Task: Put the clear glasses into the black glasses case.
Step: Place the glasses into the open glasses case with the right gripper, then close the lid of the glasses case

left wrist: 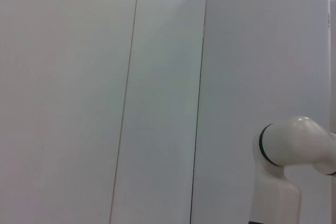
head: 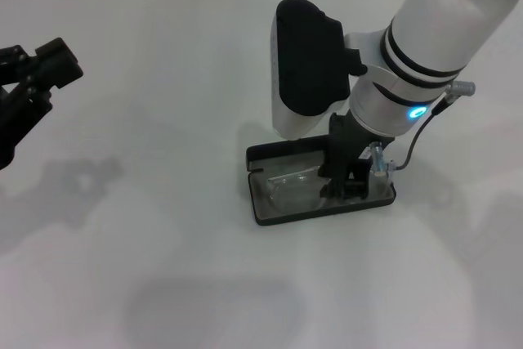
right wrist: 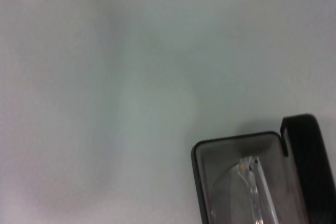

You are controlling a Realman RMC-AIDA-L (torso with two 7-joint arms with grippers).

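Reaching down into the open black glasses case (head: 270,212), the right gripper (head: 343,188) is being held at the case's right end; whether its fingers are gripping cannot be told. The clear glasses (head: 296,190) are being seated directly beneath, long axis along the case. The left gripper (head: 37,79) is being parked well apart.

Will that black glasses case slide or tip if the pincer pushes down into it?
The black glasses case lies flat and open on the smooth white table, so tipping seems unlikely; sliding is likelier. The clear glasses inside look thin, probably light and springy. The right pincer reaches in.
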